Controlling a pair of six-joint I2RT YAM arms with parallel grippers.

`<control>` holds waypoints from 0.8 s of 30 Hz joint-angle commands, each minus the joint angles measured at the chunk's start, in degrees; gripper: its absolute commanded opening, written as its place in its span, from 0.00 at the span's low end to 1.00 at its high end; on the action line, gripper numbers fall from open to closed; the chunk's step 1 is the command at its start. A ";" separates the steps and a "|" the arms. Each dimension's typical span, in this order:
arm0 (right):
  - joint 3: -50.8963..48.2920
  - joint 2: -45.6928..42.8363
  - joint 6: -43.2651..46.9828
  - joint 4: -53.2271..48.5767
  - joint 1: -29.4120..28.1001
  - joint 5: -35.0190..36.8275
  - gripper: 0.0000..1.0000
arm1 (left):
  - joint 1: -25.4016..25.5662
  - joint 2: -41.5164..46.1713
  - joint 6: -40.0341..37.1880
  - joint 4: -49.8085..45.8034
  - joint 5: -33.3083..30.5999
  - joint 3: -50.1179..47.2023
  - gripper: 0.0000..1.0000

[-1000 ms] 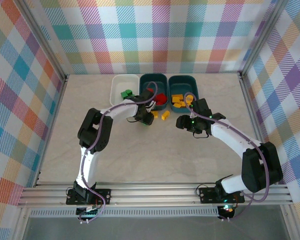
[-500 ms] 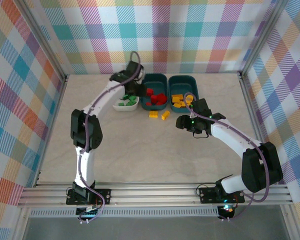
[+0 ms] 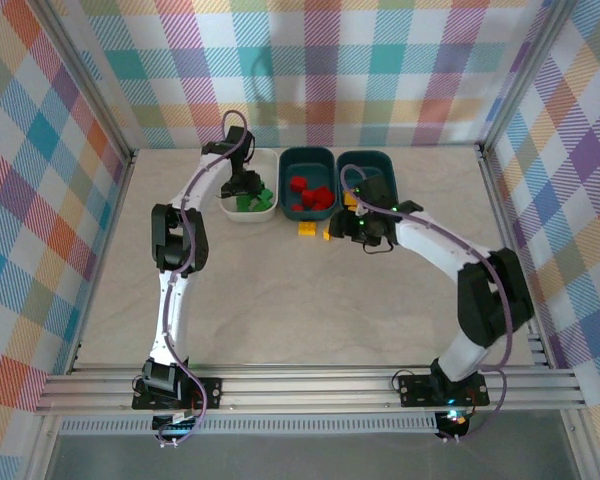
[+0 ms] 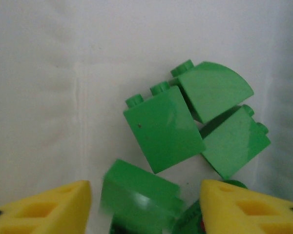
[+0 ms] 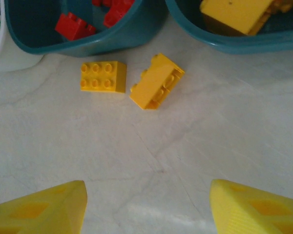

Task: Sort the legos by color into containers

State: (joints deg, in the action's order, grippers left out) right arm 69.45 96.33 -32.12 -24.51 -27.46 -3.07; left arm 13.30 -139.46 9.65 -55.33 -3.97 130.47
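Right arm (image 3: 432, 244) advanced, yellow legos (image 5: 103, 77) ahead (studs clear at wrist)

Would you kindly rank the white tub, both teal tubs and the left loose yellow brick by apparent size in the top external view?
1. white tub, middle teal tub, right teal tub: they look alike, so unranked; the white and right ones are partly hidden.
2. left loose yellow brick: by far the smallest.

We take this for a robotics lab test cell. A pale marbled table (image 3: 280, 300) is boxed in by aluminium framing (image 3: 310, 385) and walls hung with pastel plaid cloth (image 3: 380, 70). A left arm (image 3: 170, 300) and a right arm (image 3: 480, 290) are bolted to the near rail, with cables running along them.
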 commanded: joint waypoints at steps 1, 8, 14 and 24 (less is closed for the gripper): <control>4.76 4.76 -3.99 -0.62 -0.90 2.44 0.69 | -0.08 2.69 0.12 -1.57 1.24 3.31 0.75; 13.13 15.69 -8.55 -3.02 -2.16 7.02 0.70 | -0.07 18.88 3.72 3.77 2.67 -10.21 0.84; 17.40 21.28 -10.66 -3.07 -2.68 7.89 0.66 | 0.86 42.16 14.35 21.78 9.94 -45.52 0.86; 19.64 25.57 -12.13 -3.92 -4.52 13.03 0.50 | 2.56 60.08 19.35 26.59 11.47 -69.58 0.86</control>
State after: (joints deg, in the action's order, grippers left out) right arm 88.68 121.34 -43.03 -27.97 -31.18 7.73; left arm 15.46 -83.35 26.22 -31.86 6.46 63.35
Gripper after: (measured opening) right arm 0.504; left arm 0.862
